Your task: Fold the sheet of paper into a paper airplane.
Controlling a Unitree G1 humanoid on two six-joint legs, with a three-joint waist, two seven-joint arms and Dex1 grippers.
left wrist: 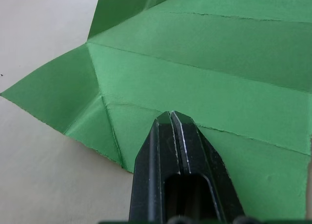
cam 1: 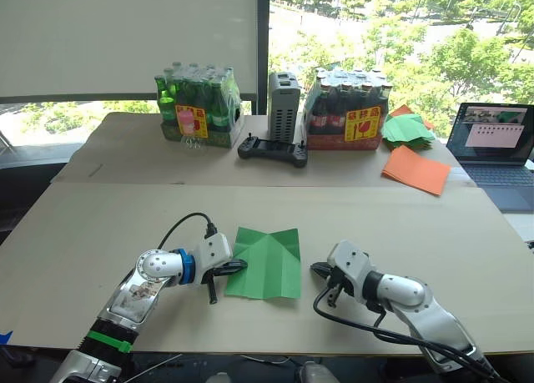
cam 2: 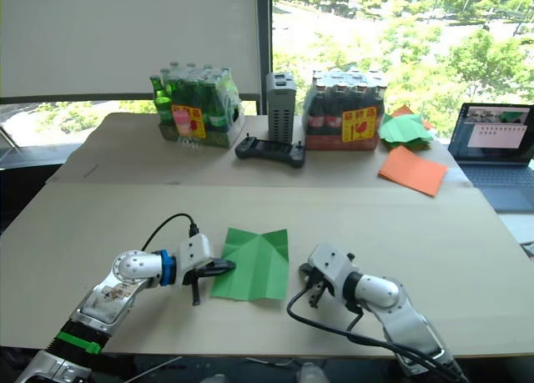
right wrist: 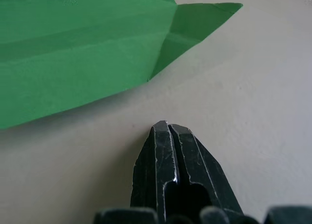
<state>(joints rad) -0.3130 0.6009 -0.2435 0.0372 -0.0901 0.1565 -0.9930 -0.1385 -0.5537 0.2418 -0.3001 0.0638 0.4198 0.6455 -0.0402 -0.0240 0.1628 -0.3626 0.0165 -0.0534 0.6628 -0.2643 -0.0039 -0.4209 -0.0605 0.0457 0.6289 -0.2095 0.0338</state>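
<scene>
Both grippers sit low at the near edge of the cardboard-covered table (cam 1: 100, 233), one either side of the sheet of paper (cam 1: 267, 264). Left gripper (cam 1: 236, 267) has its fingers pressed together, tips resting on the sheet's left edge — the left wrist view shows the closed black tips (left wrist: 171, 117) lying on top of the green surface, not pinching it. Right gripper (cam 1: 320, 272) is also closed, fingers together, on bare table just beside the sheet's right edge; the right wrist view shows its tips (right wrist: 167, 126) apart from the paper, with a strip of table between.

Sheet lies flat near the table's front centre, bright green, with its two far corners opened out so a notch shows at the far edge, and creases running across it. One creased corner flap lifts slightly off the table.

Far side of the table: a shrink-wrapped pack of green bottles (cam 1: 198, 108) at left, a pack of dark bottles (cam 1: 347, 108) at right, and a grey box (cam 1: 283, 108) standing between them with a black controller (cam 1: 273, 152) just in front of it. Heap of green folded papers (cam 1: 407, 128) sits right of the dark bottles, orange sheets (cam 1: 415, 170) beside it — laptop (cam 1: 494, 145) at the far right edge, open.
</scene>
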